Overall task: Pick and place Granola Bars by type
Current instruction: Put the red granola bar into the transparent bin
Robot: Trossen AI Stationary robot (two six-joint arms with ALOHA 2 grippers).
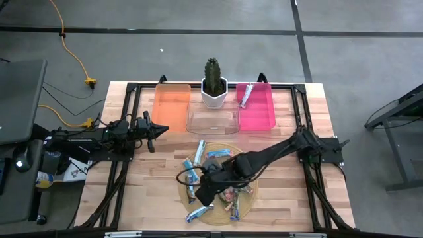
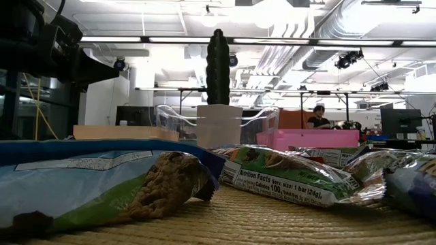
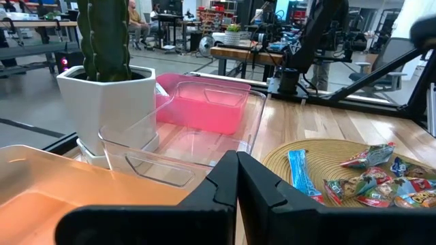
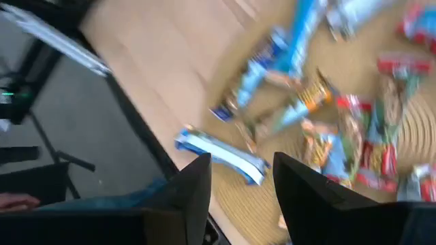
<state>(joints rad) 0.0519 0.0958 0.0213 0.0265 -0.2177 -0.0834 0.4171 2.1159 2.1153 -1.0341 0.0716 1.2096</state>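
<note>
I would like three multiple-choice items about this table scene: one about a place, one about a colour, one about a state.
1. Where does the cactus pot stand?
A. Behind the clear bin, between the orange bin and the pink bin
B. On the woven mat
C. Inside the orange bin

2. What colour is the bin that already holds a bar?
A. Orange
B. Clear
C. Pink

3. How are the left gripper fingers?
A. Spread wide
B. Shut together, holding nothing
C. Clamped on a bar

Answers:
1 A: the high view shows the pot at the table's far edge, behind the clear bin.
2 C: one blue-and-white bar lies in the pink bin.
3 B: the left wrist view shows the two fingers meeting.
</note>
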